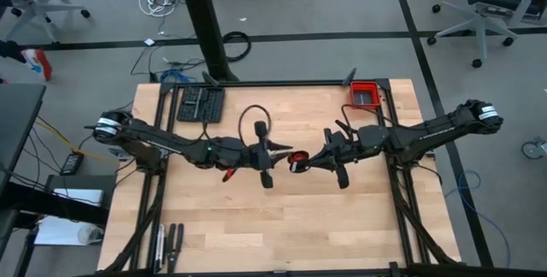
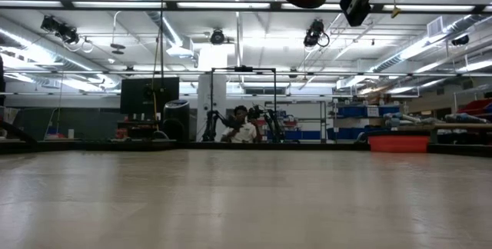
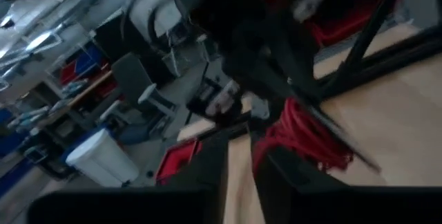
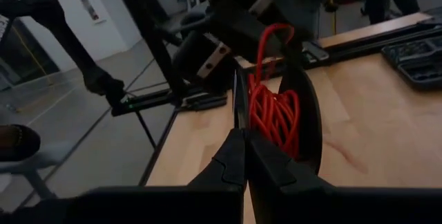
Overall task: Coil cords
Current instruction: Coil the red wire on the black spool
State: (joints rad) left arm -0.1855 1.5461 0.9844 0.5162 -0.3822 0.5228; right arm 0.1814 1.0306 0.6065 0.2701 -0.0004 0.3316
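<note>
The red cord is wound on a small black spool held in the air over the middle of the table, between my two grippers; it also shows in the right wrist view (image 4: 276,113) and the left wrist view (image 3: 304,137). My right gripper (image 4: 238,106) comes level from the table's right and is shut beside the spool. My left gripper (image 3: 238,172) comes level from the left. It is open, with its fingertips at the spool's left edge; I cannot tell whether it touches the cord. My right gripper has the cord spool at its thin shut fingertips (image 4: 250,110), coming level from the table's right side. The strands lie against and behind the fingers, which hide the exact place of the pinch. The spool is held up, clear of the table, with one loop (image 4: 273,34) standing up.
A red bin (image 1: 365,95) stands at the far right corner, a black tool case (image 1: 200,103) at the far left, and a black cable loop (image 1: 255,123) behind my left gripper. Hand tools (image 1: 168,241) lie at the near left edge. A person (image 2: 242,130) sits beyond the table.
</note>
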